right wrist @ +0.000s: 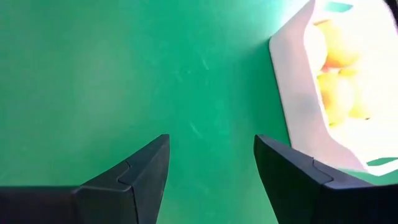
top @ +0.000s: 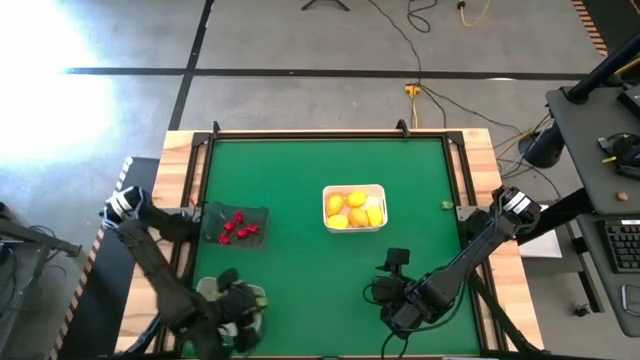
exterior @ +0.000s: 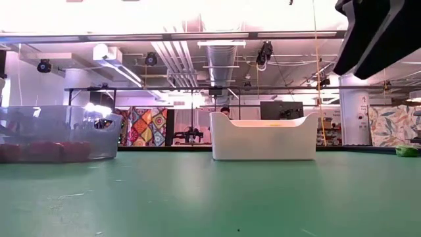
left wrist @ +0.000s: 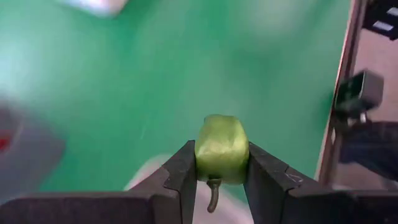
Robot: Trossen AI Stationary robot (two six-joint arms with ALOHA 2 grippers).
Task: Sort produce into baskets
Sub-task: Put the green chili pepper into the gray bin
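Note:
My left gripper is at the table's near left, shut on a small green pepper-like piece. It stands over the clear pale basket, which it mostly hides. The dark smoky basket holds tiny red pieces. The white basket holds several yellow-orange rounds. Another small green piece lies on the mat at the right edge. My right gripper is open and empty above the mat, near side of the white basket. My left gripper pinches the green piece between its two fingers, on two opposite sides of its body. The piece's thin stem points back between the fingers. The piece is lifted clear of the table.
The green mat has a black rail border. Open mat lies along the far side and between the baskets. Beyond the table stand a dark desk at the right and cables on the floor.

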